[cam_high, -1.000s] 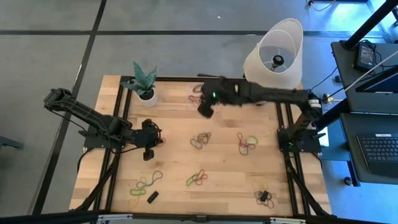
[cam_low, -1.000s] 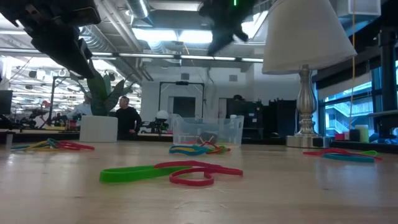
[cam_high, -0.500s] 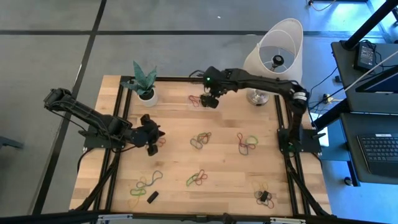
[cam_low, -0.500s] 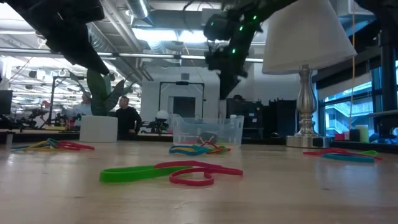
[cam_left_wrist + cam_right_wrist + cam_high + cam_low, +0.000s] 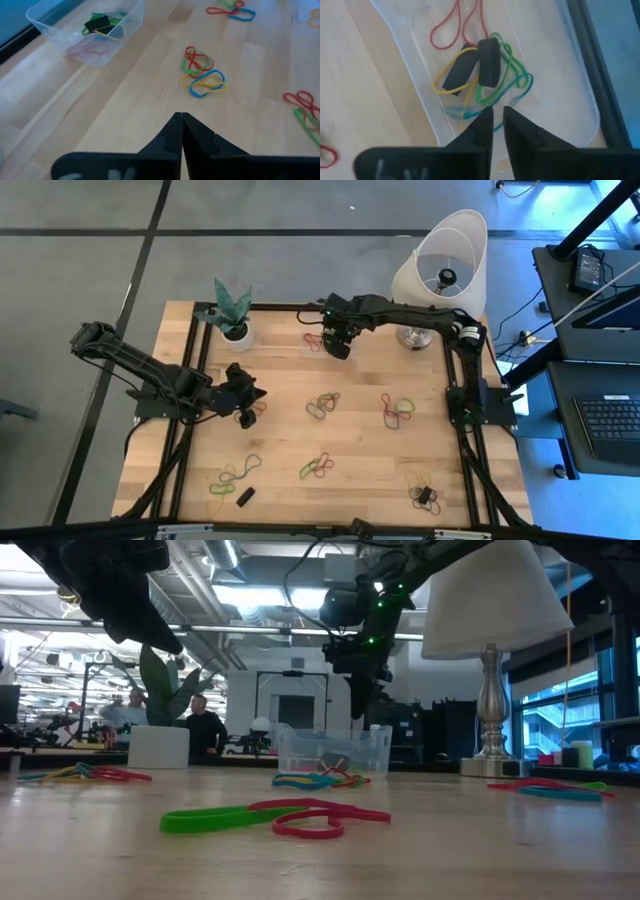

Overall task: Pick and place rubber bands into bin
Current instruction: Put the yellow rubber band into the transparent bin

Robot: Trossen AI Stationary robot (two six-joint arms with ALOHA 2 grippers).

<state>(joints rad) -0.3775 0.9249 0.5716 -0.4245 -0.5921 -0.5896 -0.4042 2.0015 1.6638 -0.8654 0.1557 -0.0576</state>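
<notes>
The bin [image 5: 470, 75], a clear low-walled tub near the worktop's far edge, holds red, yellow and green rubber bands [image 5: 490, 95]; the right gripper [image 5: 495, 117] hovers above it, fingers slightly parted, empty. The left gripper [image 5: 181, 131] is pressed shut near the left edge; more tangled loops [image 5: 322, 406] lie mid-table.

The high camera hangs far above and faces straight down, taking in the whole tabletop [image 5: 350, 440], both arms and the floor around. The low camera sits at tabletop level, close to the nearest rubber bands [image 5: 275, 817], and looks level across the wood into the room behind. The left wrist camera looks forward and down past the left hand [image 5: 181, 122] from some height. The right wrist camera looks steeply down past the right hand [image 5: 497, 122], very near the bin [image 5: 555, 75] just beneath it. All four views share that bin.
</notes>
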